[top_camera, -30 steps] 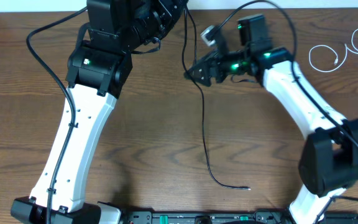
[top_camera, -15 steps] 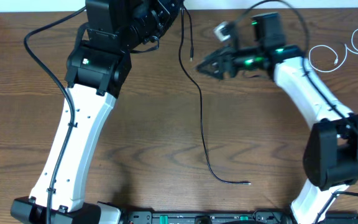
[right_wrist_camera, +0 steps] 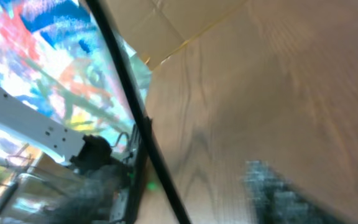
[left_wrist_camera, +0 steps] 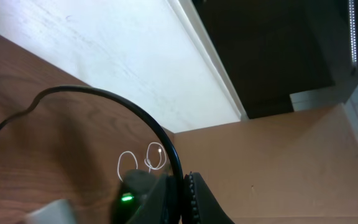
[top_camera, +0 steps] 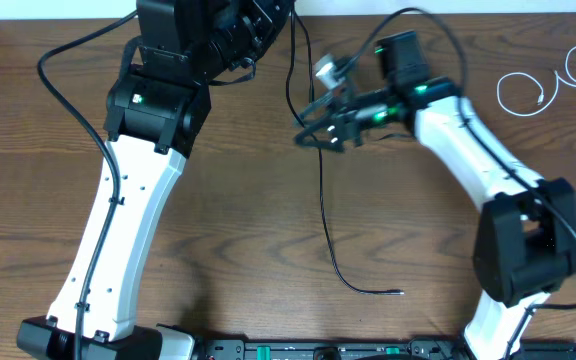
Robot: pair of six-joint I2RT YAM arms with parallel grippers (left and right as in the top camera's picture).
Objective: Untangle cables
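The black cable (top_camera: 320,190) hangs from my left gripper (top_camera: 284,16) at the top edge and trails down the table to a plug end (top_camera: 399,293). In the left wrist view my left gripper (left_wrist_camera: 184,198) is shut on the black cable (left_wrist_camera: 166,140). My right gripper (top_camera: 310,134) is open, its fingers on either side of the black cable's upper part. In the right wrist view the black cable (right_wrist_camera: 135,115) runs diagonally between the blurred fingers of my right gripper (right_wrist_camera: 191,199). The white cable (top_camera: 528,92) lies loosely coiled at the far right, also showing in the left wrist view (left_wrist_camera: 143,163).
The wooden table (top_camera: 218,240) ends at a white wall strip (top_camera: 58,8) along the back. A black rail (top_camera: 318,350) runs along the front edge. The left arm (top_camera: 128,210) crosses the left half of the table.
My right gripper swung up and right away from the black cable, then came back left and lower, and now straddles it. The left arm has not moved.
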